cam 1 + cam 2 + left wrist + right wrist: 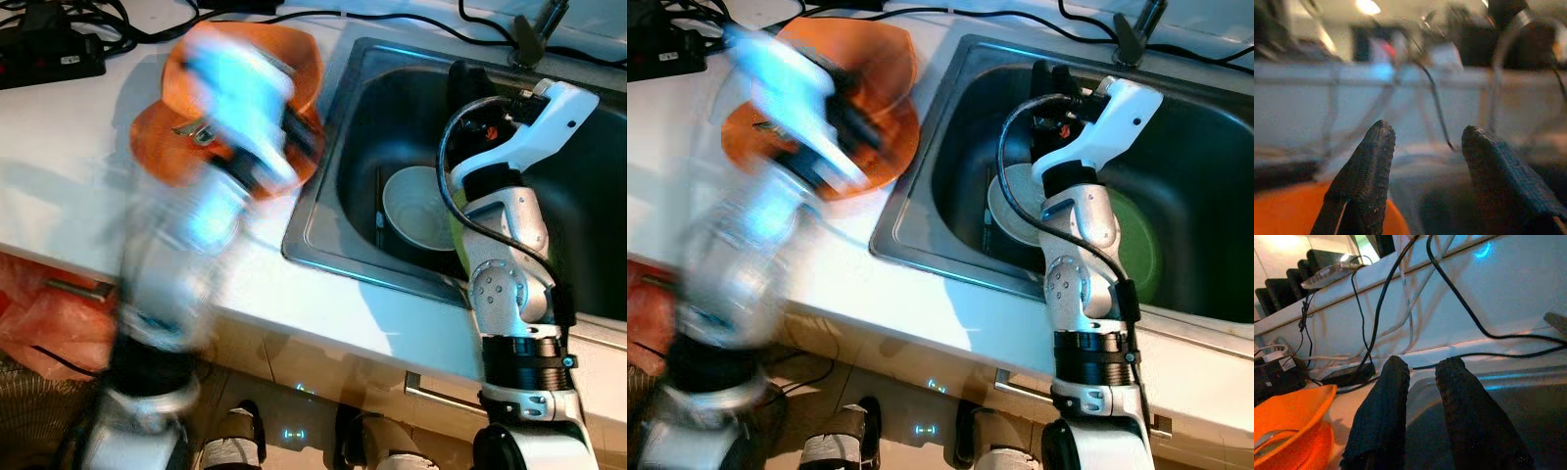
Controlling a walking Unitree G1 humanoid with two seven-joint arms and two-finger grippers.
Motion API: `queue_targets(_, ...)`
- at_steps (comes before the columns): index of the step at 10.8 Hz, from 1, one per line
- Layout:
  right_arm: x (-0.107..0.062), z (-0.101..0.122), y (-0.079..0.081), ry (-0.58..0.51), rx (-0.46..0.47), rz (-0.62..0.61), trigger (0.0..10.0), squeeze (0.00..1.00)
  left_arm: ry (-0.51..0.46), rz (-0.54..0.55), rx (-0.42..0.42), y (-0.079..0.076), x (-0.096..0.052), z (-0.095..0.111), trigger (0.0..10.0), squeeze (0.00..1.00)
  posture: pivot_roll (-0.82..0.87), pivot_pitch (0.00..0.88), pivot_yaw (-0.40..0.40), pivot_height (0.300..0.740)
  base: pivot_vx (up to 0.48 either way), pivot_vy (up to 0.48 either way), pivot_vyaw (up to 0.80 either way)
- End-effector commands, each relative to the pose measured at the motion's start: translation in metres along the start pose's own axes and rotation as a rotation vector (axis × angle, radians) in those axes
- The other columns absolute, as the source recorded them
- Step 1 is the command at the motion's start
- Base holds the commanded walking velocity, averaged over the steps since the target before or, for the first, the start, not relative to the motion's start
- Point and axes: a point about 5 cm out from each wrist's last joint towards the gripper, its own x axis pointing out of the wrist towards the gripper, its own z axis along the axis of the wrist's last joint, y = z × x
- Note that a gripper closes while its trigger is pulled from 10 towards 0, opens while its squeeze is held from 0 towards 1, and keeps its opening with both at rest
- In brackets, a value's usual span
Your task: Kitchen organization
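1. A white worktop [59, 186] runs along the front, its surface bare near the edge.
2. Black cables [1459, 303] trail across the back of the worktop and up the white wall behind it.
3. A black power strip [44, 54] lies at the far left corner of the worktop, with cables plugged into it.
4. An orange plastic bag [44, 318] sits below the worktop edge on the left.
5. A metal cabinet handle [76, 288] shows just under the worktop, above the bag.
6. The floor [294, 411] below is pale and glossy, with small blue light reflections.
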Motion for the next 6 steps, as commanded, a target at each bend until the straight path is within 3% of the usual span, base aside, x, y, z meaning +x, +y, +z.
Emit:
queue_targets(1,-0.003,-0.002,-0.004,0.013,0.017,-0.011,10.0,0.0,-0.037,0.028,-0.016,0.009,-0.002,0.013,10.0,0.0,0.14,0.254,-0.026,0.74,0.0,0.0,0.0)
queue_targets(2,-0.003,-0.003,-0.004,0.017,0.018,-0.011,10.0,0.0,-0.033,0.05,-0.021,0.018,-0.005,0.014,10.0,0.0,0.14,0.253,-0.027,0.74,0.0,0.0,0.0)
queue_targets(4,-0.004,-0.007,-0.005,0.033,0.024,-0.012,10.0,0.0,-0.024,0.167,-0.014,0.06,-0.023,0.023,10.0,0.0,0.15,0.255,-0.028,0.74,0.0,0.0,0.0)
queue_targets(6,-0.006,-0.011,-0.006,0.05,0.026,-0.014,10.0,0.0,-0.006,0.274,-0.002,0.09,-0.044,0.026,10.0,0.02,0.15,0.256,-0.031,0.74,0.0,0.0,0.0)
